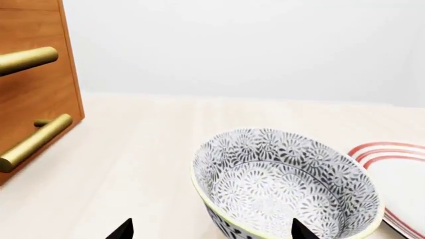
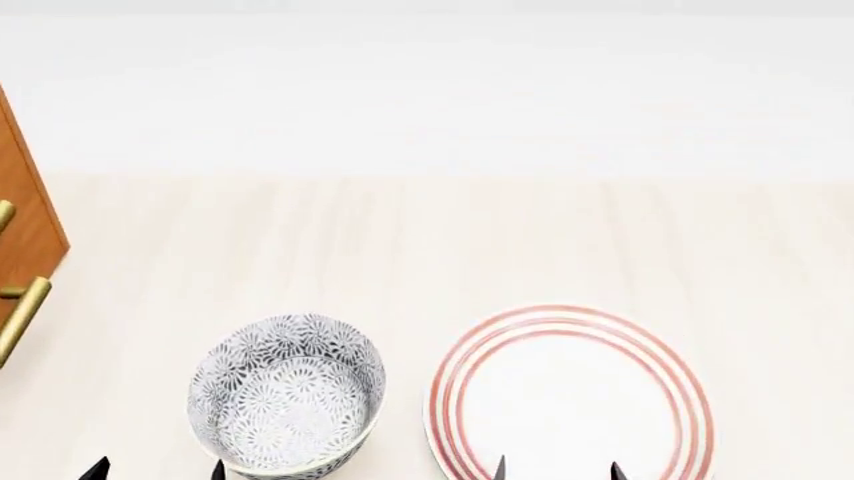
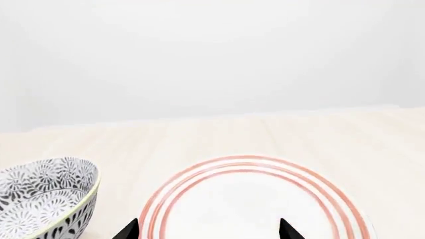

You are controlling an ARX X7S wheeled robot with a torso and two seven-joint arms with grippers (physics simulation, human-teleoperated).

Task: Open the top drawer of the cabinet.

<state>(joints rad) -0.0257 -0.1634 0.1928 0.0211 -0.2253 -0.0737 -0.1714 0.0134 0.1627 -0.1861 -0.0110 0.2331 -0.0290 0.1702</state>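
Both grippers spread wide and empty at the near edge; cabinet at the left edge, drawers untouched.

The cabinet [image 2: 27, 225] stands at the worktop's [image 2: 441, 240] left edge, only its orange-brown front corner in the head view. 2 brass bar handles [image 1: 35, 142] show in the left wrist view; which of them belongs to the top drawer cannot be told. The left gripper [image 2: 156, 470] shows 2 dark fingertips set wide apart at the near edge, holding nothing, just beside the patterned grey-and-white bowl [image 2: 287, 393], well apart from the cabinet. The right gripper [image 2: 558, 470] is likewise wide and empty, its tips over the near rim of the red-ringed white plate [image 2: 454, 400]. Bowl and plate sit side by side near the near edge, apart.
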